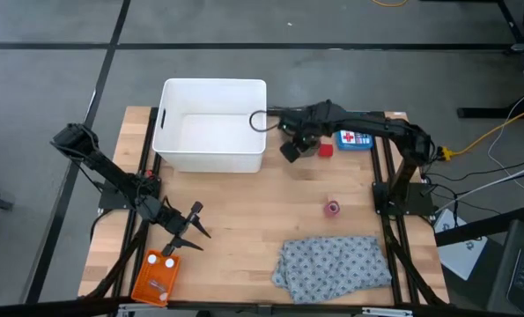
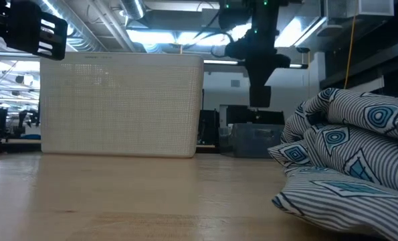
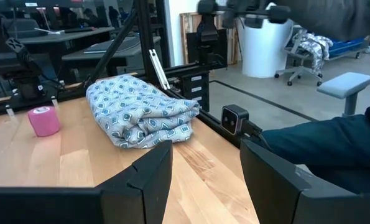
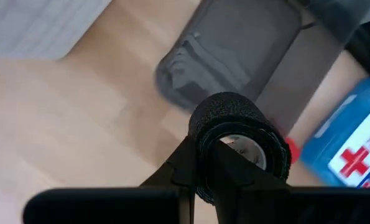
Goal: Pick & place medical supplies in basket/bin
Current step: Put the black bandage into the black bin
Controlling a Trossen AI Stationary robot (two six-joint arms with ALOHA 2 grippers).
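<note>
My right gripper (image 1: 290,151) hangs above the table just right of the white tub (image 1: 213,123), shut on a dark roll (image 4: 237,134). It shows high above the table in the low view (image 2: 259,94). A red block (image 1: 326,150) and a blue first-aid box (image 1: 354,139) lie beside it. A pink roll (image 1: 332,208) stands on its end at mid right. A grey patterned cloth (image 1: 332,264) lies bunched at the near right. My left gripper (image 1: 187,229) is open and empty, above the orange basket (image 1: 156,277) at the near left. My right gripper pinches the dark roll's wall (image 4: 200,149) between its two fingers; one finger (image 4: 228,168) seems to reach into the roll's hollow and the other (image 4: 181,165) lies outside. The fingers point down from above. The roll is lifted clear of the table.
The white tub stands at the far middle with its wall close to my right gripper. The orange basket holds a few small pale pieces. Bare wood lies between the tub, the basket and the cloth. A person's dark sleeve (image 3: 321,143) shows beyond the table's near edge.
</note>
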